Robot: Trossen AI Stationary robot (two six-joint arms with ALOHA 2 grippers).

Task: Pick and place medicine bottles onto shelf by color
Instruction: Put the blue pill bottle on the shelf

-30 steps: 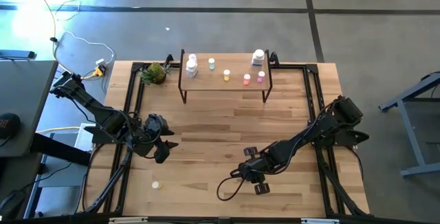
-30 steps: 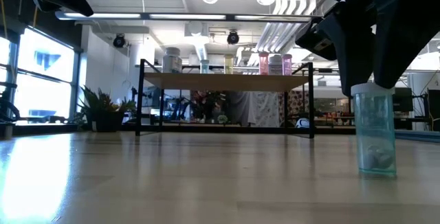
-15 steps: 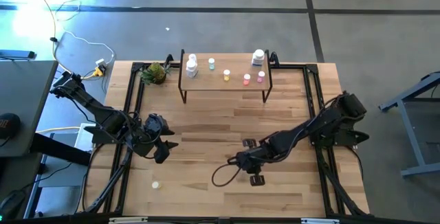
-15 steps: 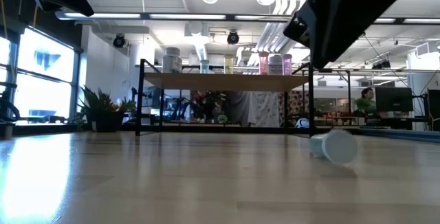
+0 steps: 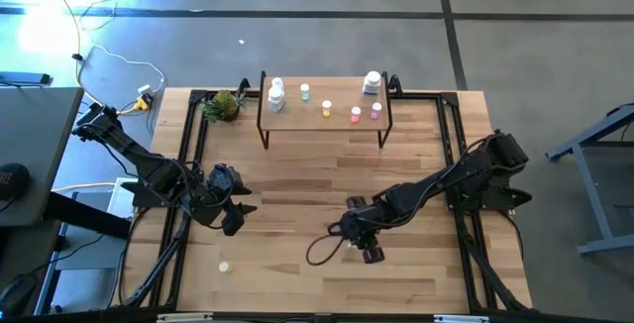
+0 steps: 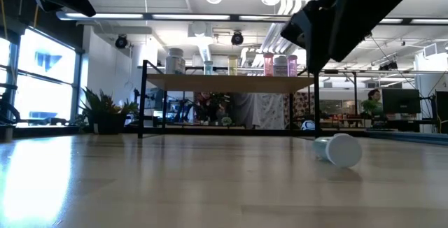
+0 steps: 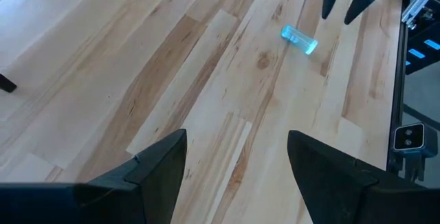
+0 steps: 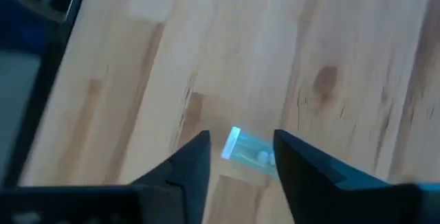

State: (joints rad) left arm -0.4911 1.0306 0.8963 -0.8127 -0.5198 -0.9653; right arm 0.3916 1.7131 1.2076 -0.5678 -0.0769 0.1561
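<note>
A pale blue medicine bottle point(image 6: 338, 150) lies on its side on the table; the right wrist view shows it point(image 8: 247, 152) past my fingers. My right gripper point(image 8: 240, 162) hangs open just above it, one finger on either side, touching nothing. In the high view that gripper point(image 5: 358, 236) hides the bottle. My left gripper point(image 5: 230, 216) waits open at the table's left. The shelf point(image 5: 324, 123) at the far edge holds white point(image 5: 276, 93), green-blue point(image 5: 305, 91), yellow point(image 5: 327, 108) and pink point(image 5: 356, 114) bottles standing upright.
A small pale bottle point(image 5: 225, 265) lies near the table's front left. A green leafy plant point(image 5: 224, 105) sits left of the shelf. A black cable loop point(image 5: 319, 252) trails beside my right gripper. Bare wood stretches between the arms and the shelf.
The pale blue bottle stood upright under my right gripper a second ago; it has fallen onto its side and lies still. My right gripper has let go of it, risen, and shifted toward the table's far edge and left.
</note>
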